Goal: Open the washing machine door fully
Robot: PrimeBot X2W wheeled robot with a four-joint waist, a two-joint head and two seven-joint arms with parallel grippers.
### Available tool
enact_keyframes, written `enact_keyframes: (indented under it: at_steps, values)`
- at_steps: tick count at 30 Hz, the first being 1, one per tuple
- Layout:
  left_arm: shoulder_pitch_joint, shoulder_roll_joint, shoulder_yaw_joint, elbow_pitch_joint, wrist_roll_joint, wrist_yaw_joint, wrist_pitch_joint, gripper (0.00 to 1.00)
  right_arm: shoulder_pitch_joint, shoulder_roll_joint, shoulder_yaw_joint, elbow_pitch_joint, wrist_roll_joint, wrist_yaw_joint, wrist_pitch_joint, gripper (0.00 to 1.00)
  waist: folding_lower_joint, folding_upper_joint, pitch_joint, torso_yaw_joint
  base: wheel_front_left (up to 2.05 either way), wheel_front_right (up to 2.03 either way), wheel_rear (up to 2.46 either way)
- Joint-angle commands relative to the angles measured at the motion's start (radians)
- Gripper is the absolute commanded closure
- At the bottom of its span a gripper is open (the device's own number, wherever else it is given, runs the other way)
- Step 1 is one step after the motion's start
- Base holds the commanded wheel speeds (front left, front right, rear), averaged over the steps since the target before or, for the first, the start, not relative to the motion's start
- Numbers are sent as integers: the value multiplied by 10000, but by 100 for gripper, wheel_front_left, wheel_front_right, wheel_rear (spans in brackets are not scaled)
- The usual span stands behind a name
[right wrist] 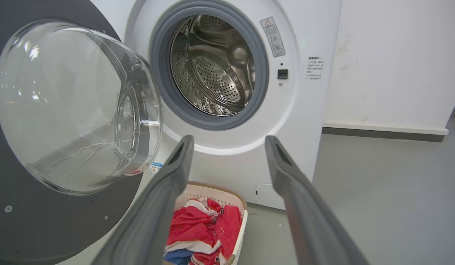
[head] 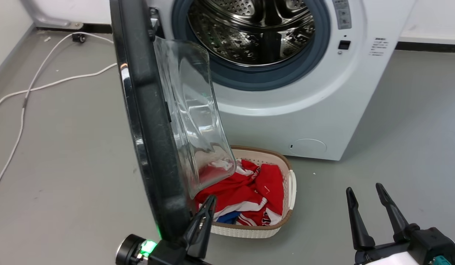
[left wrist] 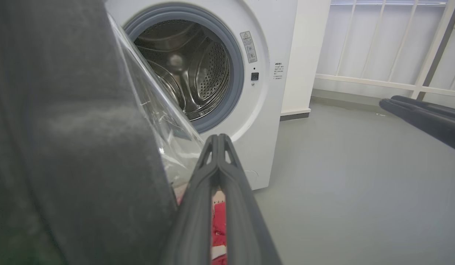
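Door pos.: washing machine door (head: 146, 121) stands swung out from the washing machine (head: 316, 110), edge-on in head view, approx. square to the front; glass bowl (head: 192, 121) faces the drum (head: 249, 33) side. Judged part open, not yet full.
Left gripper (head: 209, 206): fingers together, nothing between them; set low on the door's inner side, just beside the rim. Contact can't be confirmed.
Right gripper (head: 374, 213): fingers apart, holding nothing, well clear of the door to its right.
Risk 1, slip: closed fingers give a push only, no grip. If the tips ride off the curved rim, they may skid onto the glass bowl or drop under the door edge, and the door could swing back.
Risk 2, hinge (head: 152, 27): pushing past the stop, or w/ a downward component so far from the pivot, would lever the hinge.
Risk 3, laundry basket (head: 291, 184): sits just below the door's lower edge w/ red clothes (head: 249, 191); a low arm path could knock it.
Risk 4, white cable (head: 47, 82): lies on the floor on the door's outer side; the base rolling that way might snag it.
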State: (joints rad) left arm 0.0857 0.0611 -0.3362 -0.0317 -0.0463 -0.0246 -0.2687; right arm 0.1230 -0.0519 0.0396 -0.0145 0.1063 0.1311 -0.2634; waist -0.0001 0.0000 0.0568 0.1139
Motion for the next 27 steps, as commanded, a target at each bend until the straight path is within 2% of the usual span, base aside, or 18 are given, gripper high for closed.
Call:
enact_keyframes:
  at_steps: [1, 10, 15, 27]
  values:
    - [-169, 277, 624, 166, -6, 318, 77, 100, 33, 33, -4, 20, 38, -6, -17, 0, 1, 0, 31, 118, 0, 0, 0]
    - [-20, 406, 1735, -115, -167, 637, 54, 100, 11, 31, 8, 4, -34, -6, -17, 0, 1, 0, 189, 645, 0, 0, 0]
    - [152, 650, 2829, -172, -328, 887, 54, 100, -145, 31, 21, -20, -87, -6, -17, 0, 1, 0, 352, 766, 0, 0, 0]
    - [-547, 872, 5131, 463, -788, 850, 54, 100, -482, 31, 27, -58, -284, -6, -17, 0, 1, 0, 986, 622, 0, 0, 0]
